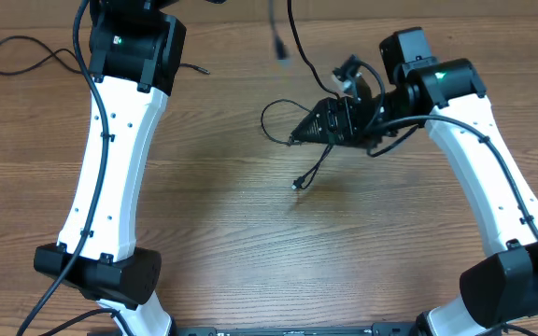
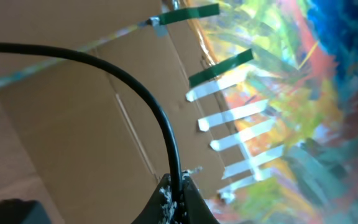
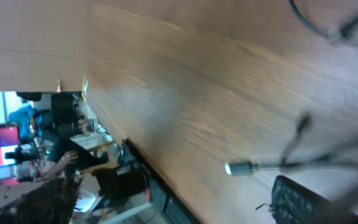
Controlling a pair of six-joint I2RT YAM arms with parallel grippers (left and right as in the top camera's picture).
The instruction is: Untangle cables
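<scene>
Wood-grain laminate covers the table (image 1: 222,252), pale brown and smooth, with both white-shelled arms reaching toward the far edge. The cables (image 1: 267,112) are thin, glossy black cords. A small bunch of them sits right of centre and nearer the far edge, gathered at the tip of the right gripper (image 1: 297,138). One open loop bulges out toward the left edge, and a strand trails down toward the near edge to a small plug end (image 1: 297,184) just above or on the wood. From overhead the fingers of that gripper taper to a single dark point but are wide open by the bunch. Its own wrist view is smeared but settles it, showing two ribbed black fingers, wide apart, and a silver-tipped plug (image 3: 238,168) over the grain. A loose cable (image 1: 49,59) lies in a flat curl at the far left corner, well apart from both grippers. The left gripper (image 2: 179,198) is raised and faces away from the table toward creased brown cardboard (image 2: 73,124) with strips of white tape (image 2: 241,112) and a brightly painted sheet (image 2: 303,81). Its dark fingertips are closed tight on a single cable (image 2: 160,118), which arcs smoothly away to the left from between them.
</scene>
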